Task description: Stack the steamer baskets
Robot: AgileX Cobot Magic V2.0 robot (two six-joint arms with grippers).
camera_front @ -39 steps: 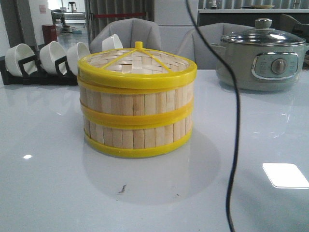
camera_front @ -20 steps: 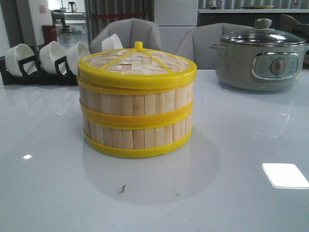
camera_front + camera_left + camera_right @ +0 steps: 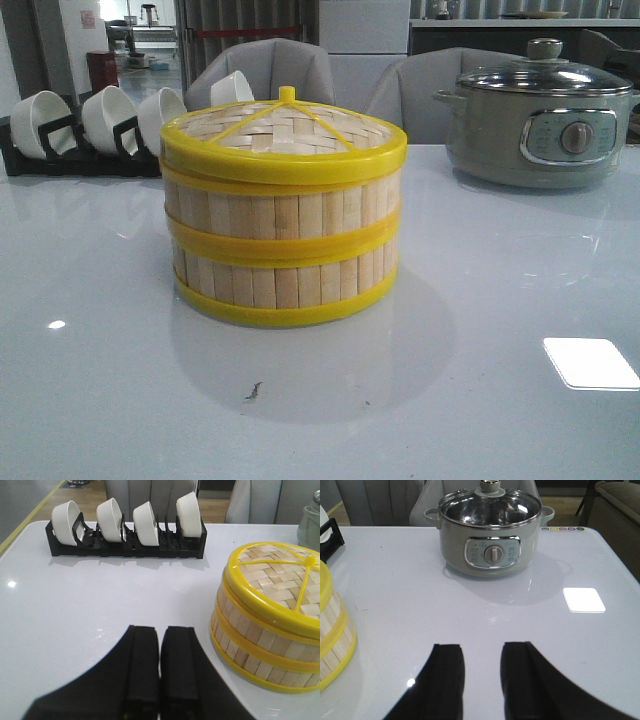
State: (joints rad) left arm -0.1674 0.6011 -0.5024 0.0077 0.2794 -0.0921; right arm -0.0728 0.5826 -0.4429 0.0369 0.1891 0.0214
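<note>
The two steamer baskets point(image 3: 283, 243) stand stacked one on the other near the middle of the glossy white table point(image 3: 520, 420), capped by a domed woven bamboo lid point(image 3: 285, 130) with a yellow rim and knob. Far left of them sits a black rack point(image 3: 125, 547) holding white bowls point(image 3: 147, 517), and far right a grey-green electric pot point(image 3: 545, 125) with a glass lid, its dial panel's markings too small to read. The left gripper point(image 3: 160, 662) hovers above the table left of the stack with its black fingers pressed together and empty, while the right gripper point(image 3: 481, 680) hangs right of it, fingers parted and holding nothing.
</note>
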